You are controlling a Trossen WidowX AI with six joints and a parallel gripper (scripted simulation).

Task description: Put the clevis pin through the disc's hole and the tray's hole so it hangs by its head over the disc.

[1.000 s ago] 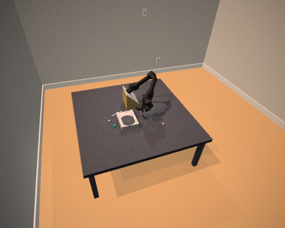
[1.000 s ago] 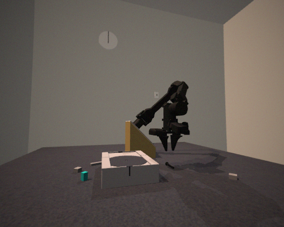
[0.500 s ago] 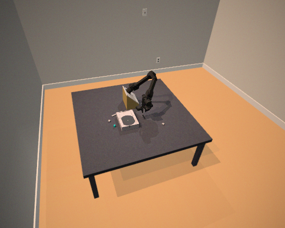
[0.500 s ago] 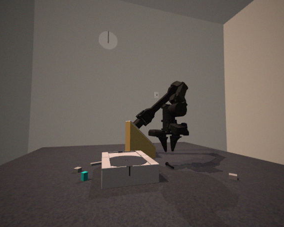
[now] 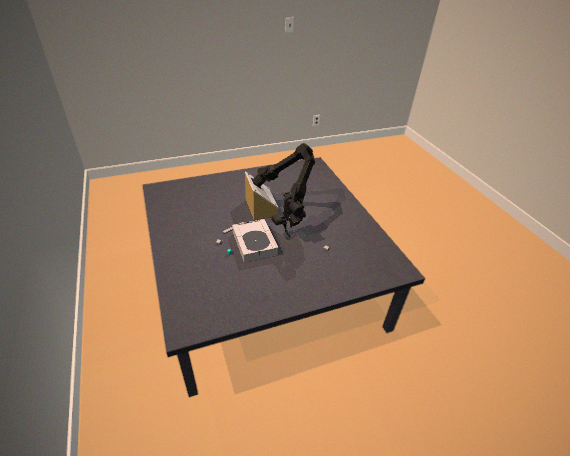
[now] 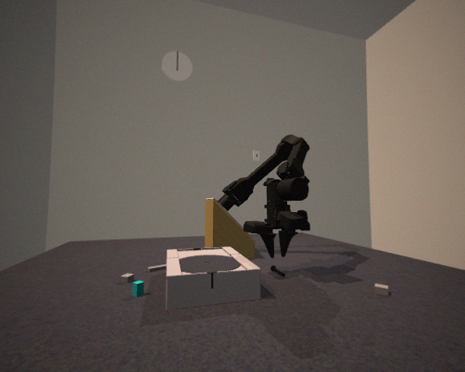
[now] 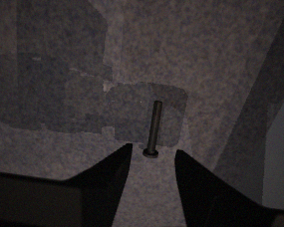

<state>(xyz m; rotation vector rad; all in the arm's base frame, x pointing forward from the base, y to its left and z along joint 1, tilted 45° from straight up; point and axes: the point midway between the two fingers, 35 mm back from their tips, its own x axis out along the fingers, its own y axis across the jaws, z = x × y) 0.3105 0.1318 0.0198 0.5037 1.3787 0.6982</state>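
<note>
Right, your gripper (image 5: 288, 235) (image 6: 277, 256) (image 7: 153, 151) is partly open, its fingertips modestly apart, with nothing between them, above the table (image 5: 211, 300) (image 6: 107, 334) (image 7: 65, 154). In the wrist view, the pin (image 6: 277, 271) (image 7: 154, 128) lies on its side just past the fingertips, head near 6 o'clock, shank toward 12; you can't make it out in the top view. From the exterior view, the tray (image 5: 261, 256) (image 6: 213, 287) sits at about 8 o'clock from the gripper, with the disc (image 5: 255, 247) (image 6: 192, 265) flat inside its rim. The disc's hole is a tiny speck, and you can't make out the tray's pin hole. At 9 o'clock from the tray in that view is a teal block (image 5: 229, 252) (image 6: 138, 289); a pale bar (image 5: 228, 230) (image 6: 157, 267) at 10 o'clock is partly cut off by the tray. You'll find no readable brand, label or writing.
</note>
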